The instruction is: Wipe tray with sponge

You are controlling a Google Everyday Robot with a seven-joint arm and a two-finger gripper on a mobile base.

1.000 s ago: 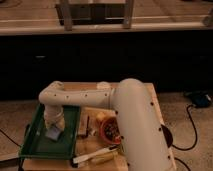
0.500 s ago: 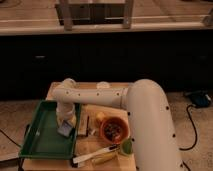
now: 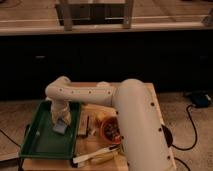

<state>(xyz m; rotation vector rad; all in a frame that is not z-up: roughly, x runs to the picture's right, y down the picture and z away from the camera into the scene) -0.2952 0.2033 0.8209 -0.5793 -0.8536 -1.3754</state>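
The dark-green tray (image 3: pixel 42 139) lies on the left part of the wooden table. The pale blue-grey sponge (image 3: pixel 60 128) rests on the tray floor near its right rim. My gripper (image 3: pixel 60 122) points down right over the sponge, shut on it and pressing it to the tray. My white arm (image 3: pixel 90 95) reaches in from the lower right and bends over the tray's far right corner.
An orange bowl (image 3: pixel 111 131) with dark bits stands right of the tray. A yellow lump (image 3: pixel 102 116) lies behind it. A white-handled brush (image 3: pixel 95 154) lies along the table's front edge. A cable (image 3: pixel 192 125) runs on the floor at right.
The gripper and sponge slid right across the tray, then back a little to the left and toward the back. The bowl and brush have not moved.
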